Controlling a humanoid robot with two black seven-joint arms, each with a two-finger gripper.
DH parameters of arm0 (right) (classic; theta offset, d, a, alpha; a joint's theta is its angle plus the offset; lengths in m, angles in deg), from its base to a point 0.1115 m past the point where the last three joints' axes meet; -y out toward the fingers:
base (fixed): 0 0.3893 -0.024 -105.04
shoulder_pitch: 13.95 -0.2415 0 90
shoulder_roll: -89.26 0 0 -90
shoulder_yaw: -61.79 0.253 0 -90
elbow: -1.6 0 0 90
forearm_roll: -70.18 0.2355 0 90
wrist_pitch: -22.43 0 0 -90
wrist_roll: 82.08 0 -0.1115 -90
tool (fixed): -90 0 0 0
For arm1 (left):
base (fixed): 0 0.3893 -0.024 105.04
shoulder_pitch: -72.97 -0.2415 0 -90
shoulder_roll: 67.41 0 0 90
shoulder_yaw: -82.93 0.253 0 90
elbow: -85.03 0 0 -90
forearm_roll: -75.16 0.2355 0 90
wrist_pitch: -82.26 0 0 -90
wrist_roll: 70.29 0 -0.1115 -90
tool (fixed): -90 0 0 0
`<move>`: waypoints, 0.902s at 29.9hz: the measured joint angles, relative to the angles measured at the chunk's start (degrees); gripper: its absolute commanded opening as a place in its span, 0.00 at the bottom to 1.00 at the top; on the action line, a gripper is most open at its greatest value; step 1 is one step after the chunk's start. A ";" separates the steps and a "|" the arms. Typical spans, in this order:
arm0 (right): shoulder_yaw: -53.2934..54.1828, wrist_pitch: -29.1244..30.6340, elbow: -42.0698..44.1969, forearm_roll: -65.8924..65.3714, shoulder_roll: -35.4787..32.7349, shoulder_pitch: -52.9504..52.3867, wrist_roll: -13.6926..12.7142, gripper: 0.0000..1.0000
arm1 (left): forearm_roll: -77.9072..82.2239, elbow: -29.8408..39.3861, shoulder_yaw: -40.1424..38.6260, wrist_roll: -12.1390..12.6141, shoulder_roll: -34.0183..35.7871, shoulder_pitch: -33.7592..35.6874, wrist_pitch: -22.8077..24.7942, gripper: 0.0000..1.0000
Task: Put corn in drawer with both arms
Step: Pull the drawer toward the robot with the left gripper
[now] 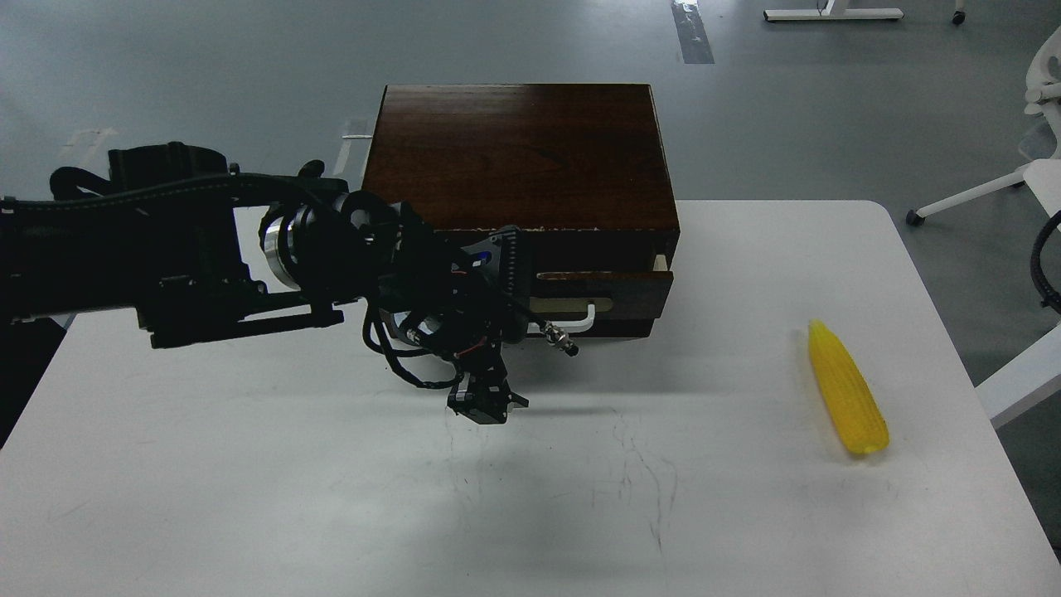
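The yellow corn lies on the white table near its right edge, thin end pointing away from me. The dark brown drawer sticks a little way out of the wooden box, with its pale inner side showing at the right end. My left arm reaches in from the left. Its gripper sits over the left half of the white bar handle and hides it. One ribbed finger shows above the handle. The gripper is far left of the corn. My right gripper is out of view.
A small black part of my left wrist hangs well above the table in front of the box. A black cable and white chair legs are off the table's right edge. The box stands at the table's far edge.
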 measured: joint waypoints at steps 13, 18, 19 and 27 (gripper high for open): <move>0.00 0.00 0.00 0.00 0.00 0.18 0.00 1.00 | -0.10 1.93 -0.05 0.02 0.48 0.12 0.00 0.97; 0.00 0.00 0.00 0.00 -0.02 0.22 0.00 1.00 | -0.10 2.93 -0.16 0.02 0.62 0.12 0.00 0.97; 0.00 0.00 0.00 0.00 -0.02 0.22 0.00 1.00 | -0.10 3.18 -0.20 0.02 0.64 0.12 0.00 0.97; 0.00 0.00 0.00 0.00 -0.03 0.22 0.00 1.00 | -1.33 5.64 -0.48 0.03 0.88 0.31 0.00 0.97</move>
